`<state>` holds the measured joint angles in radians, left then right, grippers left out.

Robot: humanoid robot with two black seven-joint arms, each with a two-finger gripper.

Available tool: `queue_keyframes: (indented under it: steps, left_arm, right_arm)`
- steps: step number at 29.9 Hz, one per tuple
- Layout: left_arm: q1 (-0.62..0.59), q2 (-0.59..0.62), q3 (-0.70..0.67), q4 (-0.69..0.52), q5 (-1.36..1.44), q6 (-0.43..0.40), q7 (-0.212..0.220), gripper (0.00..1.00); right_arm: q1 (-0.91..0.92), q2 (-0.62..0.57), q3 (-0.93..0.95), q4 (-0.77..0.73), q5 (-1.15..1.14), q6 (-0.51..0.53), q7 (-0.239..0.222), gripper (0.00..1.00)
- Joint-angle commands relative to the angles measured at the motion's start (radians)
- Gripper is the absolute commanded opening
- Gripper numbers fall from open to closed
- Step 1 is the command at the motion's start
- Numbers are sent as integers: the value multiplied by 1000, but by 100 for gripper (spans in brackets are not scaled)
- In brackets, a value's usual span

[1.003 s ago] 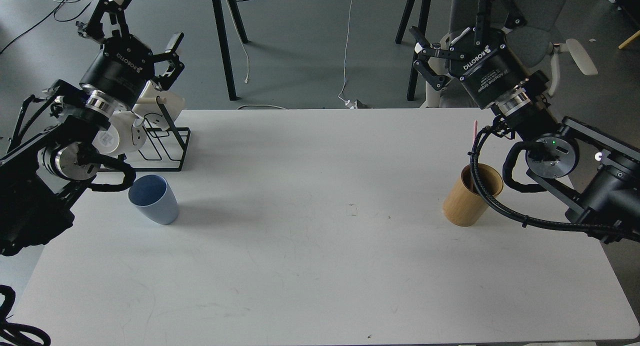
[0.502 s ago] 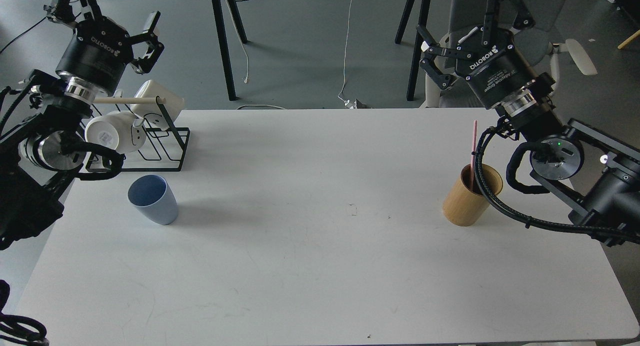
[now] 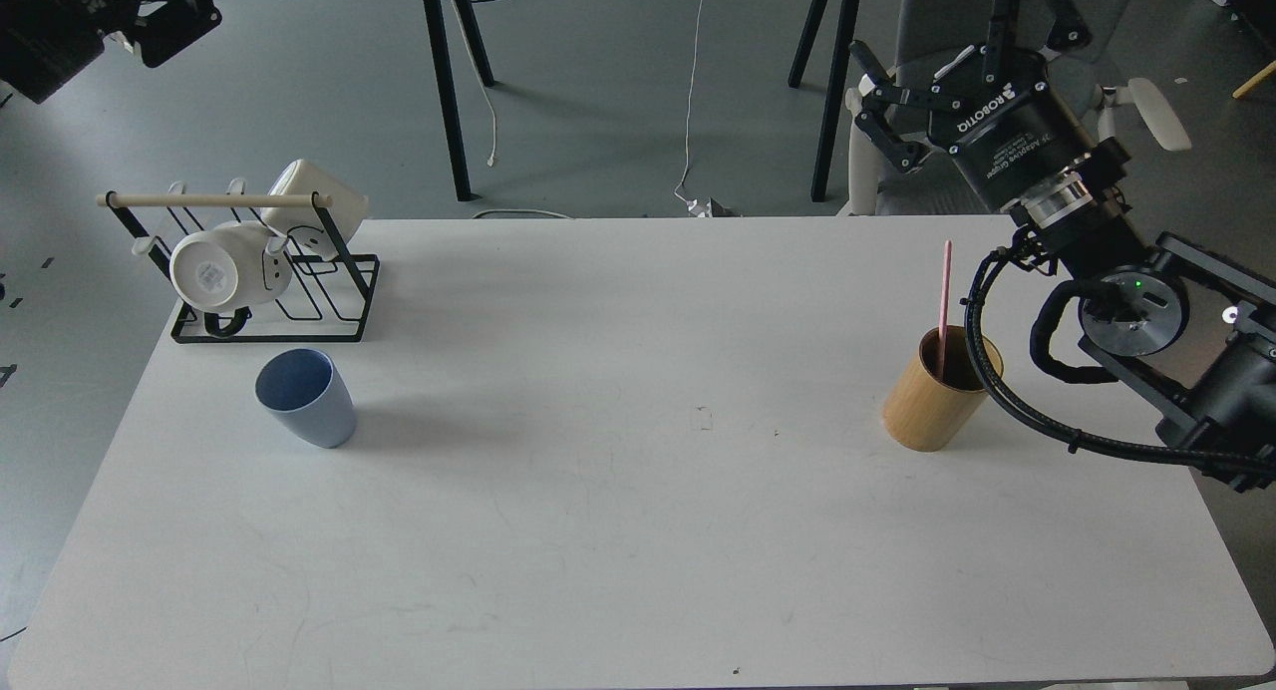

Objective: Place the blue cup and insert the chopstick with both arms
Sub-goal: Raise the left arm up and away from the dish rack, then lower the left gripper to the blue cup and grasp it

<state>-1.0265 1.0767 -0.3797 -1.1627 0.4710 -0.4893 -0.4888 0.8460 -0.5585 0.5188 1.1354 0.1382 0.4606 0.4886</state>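
Grey floor with trailing cables and black trestle legs lies behind a wide white surface (image 3: 638, 530) that fills most of the head view. On the surface's left part stands the blue cup (image 3: 305, 398), upright with its mouth open and its darker inside showing, nothing touching it. Just behind it, near the back left corner, sits a black wire rack (image 3: 299, 306) with a wooden bar across its top, carrying two white mugs (image 3: 224, 266) hung on their sides. Well apart from the cup, toward the right edge, a tan bamboo cylinder (image 3: 935, 389) stands upright, and the chopstick (image 3: 944, 291), thin and pink-red, rises out of it nearly vertical, its lower end hidden inside the cylinder. The right arm (image 3: 1146, 311) comes in from the right edge and reaches up and back past the rear of the surface; its black cable loops in front of the cylinder's right rim. The right claw (image 3: 957, 32) hangs above the floor in front of a grey chair (image 3: 1126, 32), its fingers spread apart and holding nothing. Of the left claw (image 3: 95, 17) only a dark piece shows at the top left corner, cut by the frame, so it cannot be told whether its fingers are apart or together.
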Motion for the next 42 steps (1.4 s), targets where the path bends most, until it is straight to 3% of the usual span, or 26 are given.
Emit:
queue_keyframes:
  steps: [1, 7, 11, 17, 30, 42]
  left_arm:
    - [-55, 133, 122, -17, 289, 1, 0, 100]
    - [-15, 170, 226, -14, 772, 1, 0, 99]
    - [11, 154, 333, 17, 893, 1, 0, 99]
    - [17, 11, 435, 139, 971, 41, 0, 99]
    - [81, -191, 444, 394, 982, 60, 0, 98]
    - [105, -262, 444, 446, 980, 58, 0, 90]
  right_arm:
    - [-5, -6, -2, -6, -2, 1, 0, 99]
    - [-16, -6, -5, -8, -12, 1, 0, 99]
    - [-36, -6, -5, -8, -15, 1, 0, 99]
    - [-58, -7, -2, -5, -17, 1, 0, 99]
    - [-87, -21, -2, -5, -18, 1, 0, 99]
    - [-102, -37, 0, -6, -18, 1, 0, 99]
